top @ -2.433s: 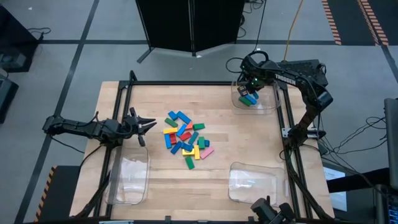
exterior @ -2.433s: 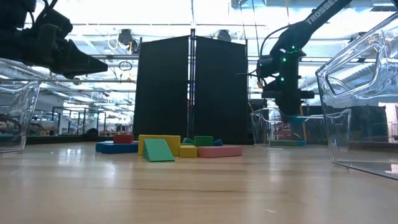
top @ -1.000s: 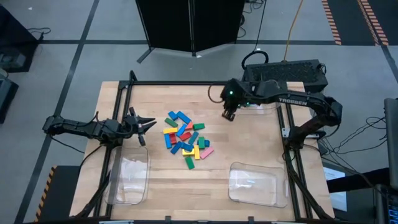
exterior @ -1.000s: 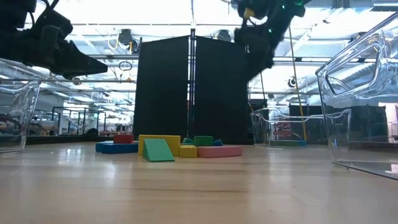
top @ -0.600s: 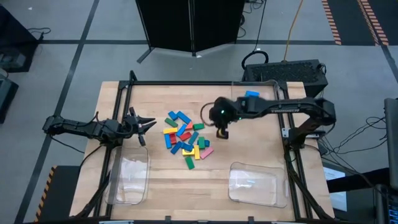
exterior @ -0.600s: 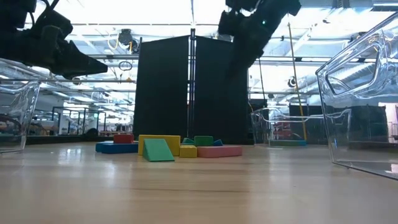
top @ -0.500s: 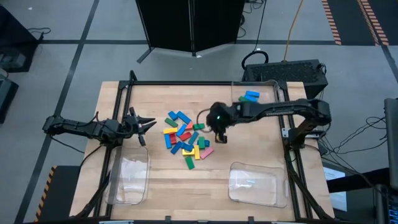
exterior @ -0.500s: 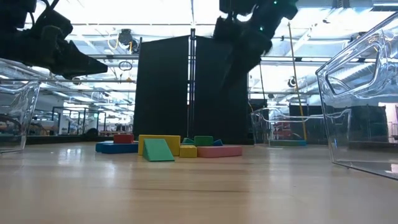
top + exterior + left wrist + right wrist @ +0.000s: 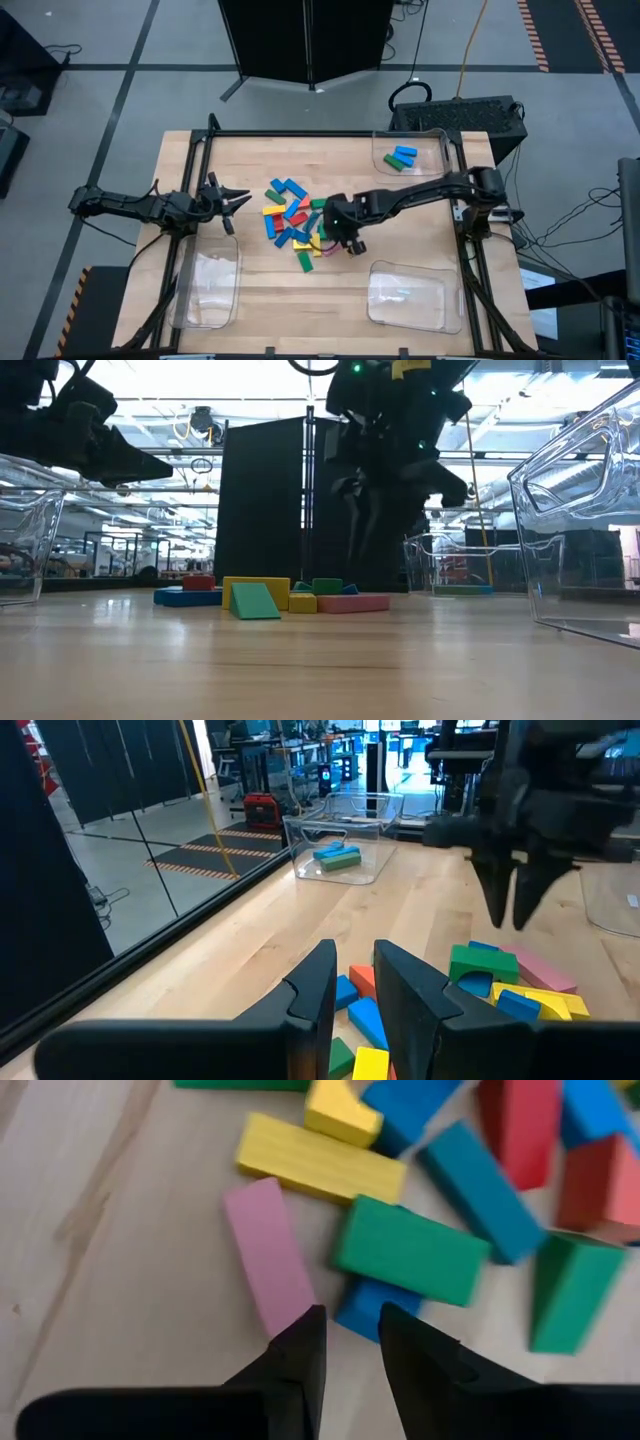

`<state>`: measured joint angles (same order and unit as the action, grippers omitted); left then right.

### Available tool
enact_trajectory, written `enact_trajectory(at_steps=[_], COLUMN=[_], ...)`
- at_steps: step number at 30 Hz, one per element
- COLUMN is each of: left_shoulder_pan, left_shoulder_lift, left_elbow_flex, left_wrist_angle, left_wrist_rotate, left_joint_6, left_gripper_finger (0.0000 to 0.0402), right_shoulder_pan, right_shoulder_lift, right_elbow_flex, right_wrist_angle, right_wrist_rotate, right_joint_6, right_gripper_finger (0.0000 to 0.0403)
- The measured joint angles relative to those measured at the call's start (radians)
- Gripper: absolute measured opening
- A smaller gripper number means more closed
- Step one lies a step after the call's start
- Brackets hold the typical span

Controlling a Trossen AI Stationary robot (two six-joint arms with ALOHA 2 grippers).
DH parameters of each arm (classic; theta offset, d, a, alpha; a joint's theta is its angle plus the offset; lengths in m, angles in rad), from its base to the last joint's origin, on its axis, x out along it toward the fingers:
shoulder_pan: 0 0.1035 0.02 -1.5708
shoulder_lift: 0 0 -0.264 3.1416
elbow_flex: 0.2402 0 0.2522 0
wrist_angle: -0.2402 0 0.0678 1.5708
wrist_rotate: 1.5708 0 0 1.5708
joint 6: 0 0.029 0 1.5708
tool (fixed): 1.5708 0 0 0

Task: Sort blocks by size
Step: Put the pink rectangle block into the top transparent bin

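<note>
The blocks (image 9: 300, 225) lie in a loose heap of blue, green, red, yellow and pink at the table's middle. My right gripper (image 9: 350, 243) hangs above the heap's right edge, fingers pointing steeply down and narrowly open with nothing between them. Below it lie a pink block (image 9: 268, 1255), a green block (image 9: 410, 1250) and a blue one (image 9: 365, 1308). In the low view the right gripper (image 9: 360, 510) is well clear of the blocks (image 9: 270, 598). My left gripper (image 9: 240, 200) waits level, to the left of the heap, narrowly open and empty (image 9: 350, 985).
A clear tray (image 9: 432, 150) at the far right corner holds two blue blocks and a green one (image 9: 402, 157). Two more clear trays stand at the near left (image 9: 207, 290) and near right (image 9: 405, 297). Bare wood lies between the heap and the trays.
My right gripper has swung from over the far right tray toward the table's left and near edges and has come down, rolling about its own axis. It now stands over the heap's right edge. The blocks have not moved.
</note>
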<state>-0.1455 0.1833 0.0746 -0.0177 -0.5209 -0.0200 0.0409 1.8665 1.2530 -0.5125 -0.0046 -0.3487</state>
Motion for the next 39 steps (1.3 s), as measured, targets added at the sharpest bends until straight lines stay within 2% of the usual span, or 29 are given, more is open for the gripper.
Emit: enact_trajectory(at_steps=[12, 16, 19, 29, 39], left_shoulder_pan=[0.0, 0.0, 0.0, 0.0, 0.0], left_shoulder_lift=[0.0, 0.0, 0.0, 0.0, 0.0], left_elbow_flex=[0.0, 0.0, 0.0, 0.0, 0.0], left_wrist_angle=[0.0, 0.0, 0.0, 0.001, 0.001], left_wrist_rotate=[0.0, 0.0, 0.0, 0.0, -0.001], left_joint_6=[0.0, 0.0, 0.0, -0.001, -0.001], left_gripper_finger=[0.0075, 0.0075, 0.0075, 0.0075, 0.0075], right_shoulder_pan=[0.041, 0.046, 0.046, 0.045, 0.044], right_shoulder_lift=[0.043, 0.043, 0.048, 0.109, 0.111], right_elbow_flex=[0.0, 0.0, 0.0, 0.0, 0.0], right_wrist_angle=[0.01, 0.009, 0.014, 0.032, 0.037], right_wrist_rotate=[-0.001, -0.022, -0.051, -0.047, -0.055], right_joint_6=[0.017, 0.03, 0.029, -0.006, 0.024], right_gripper_finger=[0.0188, 0.0205, 0.0207, 0.0205, 0.0157])
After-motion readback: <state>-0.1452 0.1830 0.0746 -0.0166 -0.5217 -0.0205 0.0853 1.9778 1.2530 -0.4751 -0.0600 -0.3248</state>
